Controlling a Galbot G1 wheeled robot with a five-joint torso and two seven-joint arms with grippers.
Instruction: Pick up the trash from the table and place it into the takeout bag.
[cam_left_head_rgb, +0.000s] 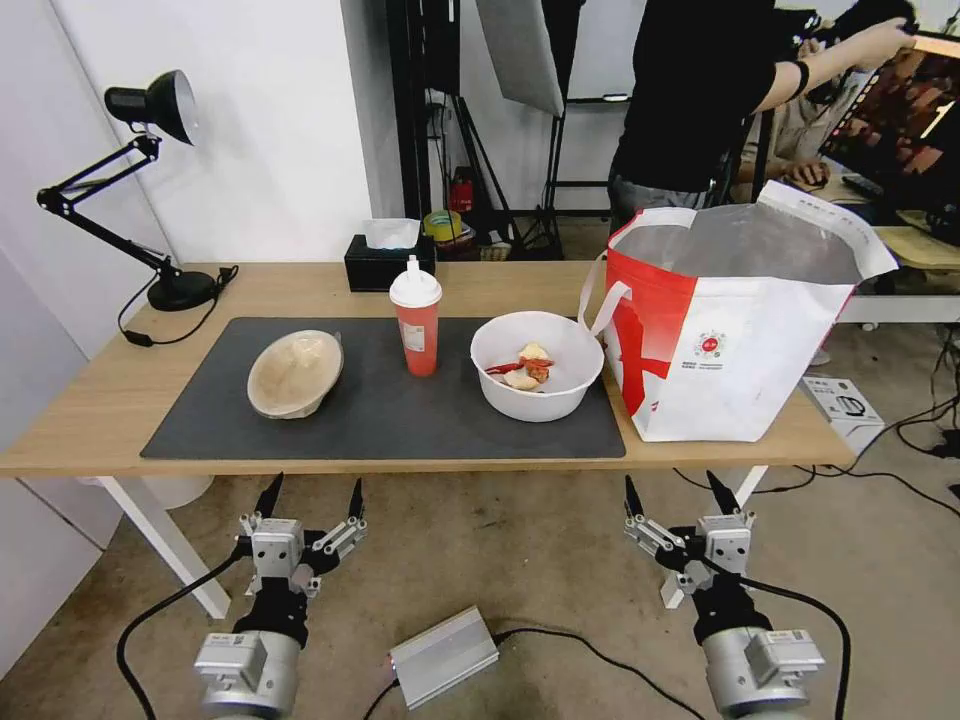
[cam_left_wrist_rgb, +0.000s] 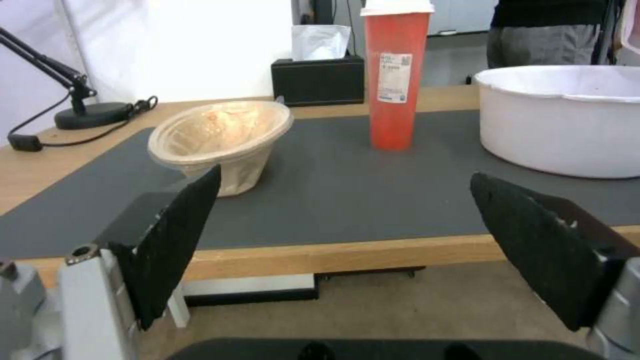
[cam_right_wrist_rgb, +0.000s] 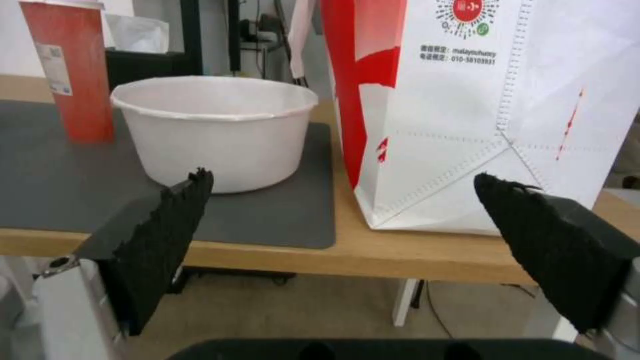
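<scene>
On the dark grey mat (cam_left_head_rgb: 380, 415) of the light-wood table (cam_left_head_rgb: 90, 410) lie three pieces of trash. A beige pulp bowl (cam_left_head_rgb: 295, 373) (cam_left_wrist_rgb: 223, 137) stands on its base at the left. A red-orange drink cup (cam_left_head_rgb: 416, 317) (cam_left_wrist_rgb: 395, 75) (cam_right_wrist_rgb: 70, 70) with a white lid stands in the middle. A white plastic bowl (cam_left_head_rgb: 537, 365) (cam_left_wrist_rgb: 567, 117) (cam_right_wrist_rgb: 220, 127) with food scraps sits right of it. The white-and-red takeout bag (cam_left_head_rgb: 745, 320) (cam_right_wrist_rgb: 487, 110) stands open at the table's right end. My left gripper (cam_left_head_rgb: 311, 497) (cam_left_wrist_rgb: 343, 240) and right gripper (cam_left_head_rgb: 682, 493) (cam_right_wrist_rgb: 343, 240) hang open in front of the table's front edge, holding nothing.
A black tissue box (cam_left_head_rgb: 385, 258) (cam_left_wrist_rgb: 319, 77) sits at the back of the table, and a black desk lamp (cam_left_head_rgb: 150, 180) stands at the back left. A person stands behind the bag. A silver box (cam_left_head_rgb: 443, 655) and cables lie on the floor between my arms.
</scene>
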